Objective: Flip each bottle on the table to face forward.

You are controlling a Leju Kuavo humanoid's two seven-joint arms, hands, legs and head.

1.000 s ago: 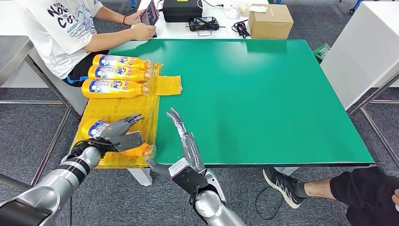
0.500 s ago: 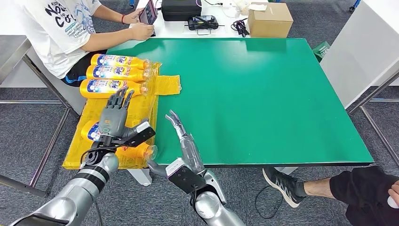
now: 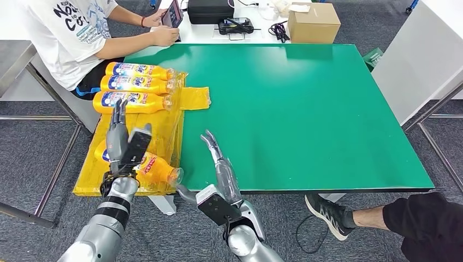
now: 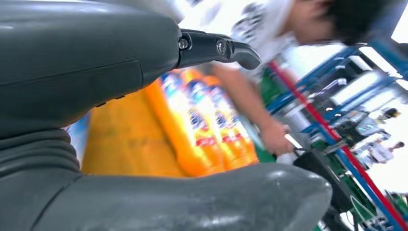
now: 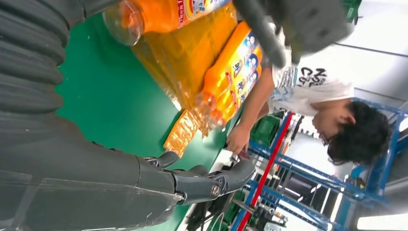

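While three orange plastic bottles with blue-and-white labels (image 3: 137, 86) lie side by side at the far end of the crinkled yellow plastic sheet (image 3: 158, 128), a fourth orange bottle (image 3: 154, 168) lies alone at its near end, just beside the front edge of the green table top (image 3: 306, 109). All four lie flat with their long axes running across the table, clear capped necks pointing toward the green surface on the robot's right. The three far ones show their blue labels upward (the print reads "Tide"); the near one shows a red-and-white label patch, and its base end is hidden behind the left hand (image 3: 124, 143). That hand stands upright over the near bottle, fingers straight and spread, thumb apart, holding nothing; whether it touches the bottle I cannot tell. The right hand (image 3: 218, 166) hovers at the table's front edge, just beside the near bottle's neck, fingers extended and empty. A person in a white printed T-shirt (image 3: 68, 30) sits at the far left corner, near a brown cardboard box (image 3: 313, 23).
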